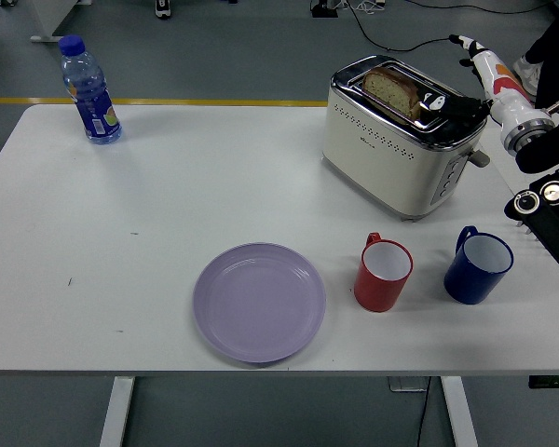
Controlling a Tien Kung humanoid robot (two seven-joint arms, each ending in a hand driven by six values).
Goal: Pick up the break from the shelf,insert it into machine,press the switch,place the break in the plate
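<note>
One brown-crusted bread slice (392, 90) stands in the toaster (399, 140) — right hand (475, 79) beside it, fingers spread, empty.

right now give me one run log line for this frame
stage: reaching for bread | right robot hand: over toaster top, open | bread: in slot | plate: empty | left robot hand: not in view

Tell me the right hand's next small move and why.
Probably reach a little farther left and close on the bread. The slice stands up out of the toaster, the right hand is over the toaster's right end holding nothing, and the plate is bare.
</note>
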